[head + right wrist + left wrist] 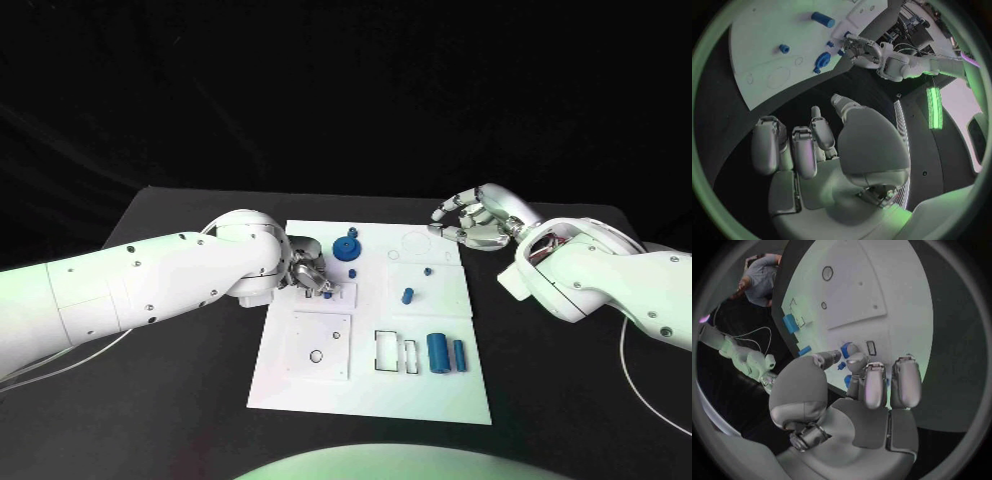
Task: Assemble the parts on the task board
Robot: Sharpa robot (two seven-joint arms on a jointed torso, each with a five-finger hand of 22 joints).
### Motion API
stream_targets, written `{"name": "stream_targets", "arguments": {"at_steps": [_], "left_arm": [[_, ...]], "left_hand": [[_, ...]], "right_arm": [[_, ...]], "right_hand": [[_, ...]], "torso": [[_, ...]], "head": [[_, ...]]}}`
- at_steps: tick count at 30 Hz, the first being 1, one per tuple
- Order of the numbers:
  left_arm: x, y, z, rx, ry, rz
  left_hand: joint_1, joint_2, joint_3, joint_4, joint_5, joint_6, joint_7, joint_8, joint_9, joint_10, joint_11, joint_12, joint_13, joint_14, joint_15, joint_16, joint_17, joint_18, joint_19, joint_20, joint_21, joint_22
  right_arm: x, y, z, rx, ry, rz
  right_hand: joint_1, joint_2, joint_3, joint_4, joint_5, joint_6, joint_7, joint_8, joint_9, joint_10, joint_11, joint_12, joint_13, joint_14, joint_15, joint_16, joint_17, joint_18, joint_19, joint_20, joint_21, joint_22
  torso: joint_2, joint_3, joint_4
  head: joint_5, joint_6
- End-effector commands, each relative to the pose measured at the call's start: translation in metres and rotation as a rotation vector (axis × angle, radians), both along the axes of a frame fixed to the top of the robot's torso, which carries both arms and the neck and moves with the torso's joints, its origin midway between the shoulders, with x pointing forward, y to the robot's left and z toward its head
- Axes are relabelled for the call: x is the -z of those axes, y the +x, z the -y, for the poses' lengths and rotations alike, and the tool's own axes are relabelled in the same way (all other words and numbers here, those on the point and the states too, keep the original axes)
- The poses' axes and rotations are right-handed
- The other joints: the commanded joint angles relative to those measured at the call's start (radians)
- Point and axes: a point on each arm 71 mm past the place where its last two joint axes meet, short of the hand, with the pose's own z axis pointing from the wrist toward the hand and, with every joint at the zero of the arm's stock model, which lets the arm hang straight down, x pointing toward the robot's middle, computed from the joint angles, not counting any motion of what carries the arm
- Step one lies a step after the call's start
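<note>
The board point(303, 385) lies flat at the centre of the desk point(173, 420), within reach of both arms. The left hand point(306, 272) is lowered over the board's left-middle area, fingers point(874, 385) curled down close to small blue parts point(848, 348). Whether they grasp a part cannot be told; the fingertips hide the contact. The posture suggests a fine placing or pressing step at that station.

The right hand point(473, 220) hovers just off the board's far right corner, above the desk, fingers point(804, 150) loosely curled and holding nothing. This is judged a standby position, clear of the left hand's working area.

Remaining parts:
- A round blue part point(348, 248) stands near the board's far edge, just beside the left hand.
- Two small blue parts point(408, 295) lie near the board's middle.
- Two blue cylinders point(437, 355) lie side by side near the right edge, beside an outlined rectangular recess point(389, 352).

No brand, label or legible writing is visible on the board or the arms.
</note>
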Motion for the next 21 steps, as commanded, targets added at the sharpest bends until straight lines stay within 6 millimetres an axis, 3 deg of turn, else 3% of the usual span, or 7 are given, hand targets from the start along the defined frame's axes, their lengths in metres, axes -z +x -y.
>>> {"name": "stream_targets", "arguments": {"at_steps": [1,11,14,16,21], "left_arm": [[0.001,-0.001,0.001,0.011,0.003,-0.010],[-0.003,-0.001,-0.004,-0.009,-0.013,0.008],[-0.007,0.000,-0.007,-0.024,-0.031,0.012],[-0.012,0.000,-0.008,-0.034,-0.048,0.015],[-0.025,0.006,-0.013,-0.059,-0.086,0.023]], "left_hand": [[-0.004,0.004,-0.007,0.000,-0.004,0.005,0.002,-0.003,-0.001,0.008,-0.002,0.007,0.002,0.070,-0.006,0.001,0.130,-0.009,0.009,0.001,0.007,0.001],[0.000,0.008,-0.050,0.001,-0.001,0.002,0.002,-0.007,-0.003,0.003,-0.002,0.005,-0.006,0.070,-0.006,0.000,0.130,-0.009,0.008,0.001,0.006,0.000],[0.024,0.009,-0.090,0.003,0.004,-0.021,0.009,-0.025,-0.010,-0.018,0.004,-0.015,-0.037,0.070,-0.002,0.000,0.129,-0.002,-0.012,0.003,-0.010,-0.030],[0.029,0.015,-0.134,0.004,0.007,-0.048,0.024,-0.058,-0.027,-0.031,0.016,-0.023,-0.053,0.069,0.007,-0.001,0.129,0.000,-0.019,0.009,-0.017,-0.041],[0.048,0.022,-0.191,0.004,0.007,-0.052,0.033,-0.088,-0.048,-0.042,0.024,-0.026,-0.067,0.069,0.015,-0.001,0.128,0.002,-0.025,0.017,-0.024,-0.051]], "right_arm": [[0.000,-0.001,-0.001,-0.007,-0.004,-0.004],[0.000,-0.001,0.000,-0.006,-0.004,-0.004],[0.000,0.000,0.000,-0.006,-0.004,-0.004],[0.001,0.000,0.001,-0.005,-0.005,-0.004],[0.001,0.000,0.001,-0.003,-0.006,-0.004]], "right_hand": [[-0.008,-0.002,0.001,0.007,0.006,0.003,-0.001,0.005,0.001,-0.006,-0.001,-0.004,-0.001,0.076,0.003,-0.005,0.153,0.017,-0.005,0.001,-0.003,0.086],[-0.009,-0.003,-0.001,0.009,0.005,0.003,-0.001,0.004,0.001,-0.006,-0.001,-0.005,-0.002,0.076,0.002,-0.006,0.152,0.018,-0.006,0.001,-0.005,0.085],[-0.009,-0.003,-0.001,0.009,0.005,0.003,-0.001,0.004,0.001,-0.006,-0.001,-0.005,-0.002,0.076,0.002,-0.006,0.151,0.018,-0.006,0.001,-0.005,0.085],[-0.009,-0.003,-0.001,0.009,0.005,0.003,-0.001,0.004,0.001,-0.006,-0.001,-0.005,-0.002,0.076,0.002,-0.006,0.152,0.017,-0.006,0.001,-0.005,0.086],[-0.009,-0.003,-0.001,0.009,0.005,0.003,-0.001,0.004,0.001,-0.006,-0.001,-0.005,-0.002,0.076,0.002,-0.006,0.152,0.017,-0.006,0.001,-0.005,0.086]], "torso": [[0.000,0.0007,0.0002],[0.000,-0.0011,-0.0003],[0.001,-0.0022,-0.0021],[0.002,-0.0025,-0.0020],[0.003,-0.0028,-0.0022]], "head": [[0.000,-0.001],[-0.001,0.003],[-0.001,0.005],[-0.002,0.006],[-0.002,0.008]]}}
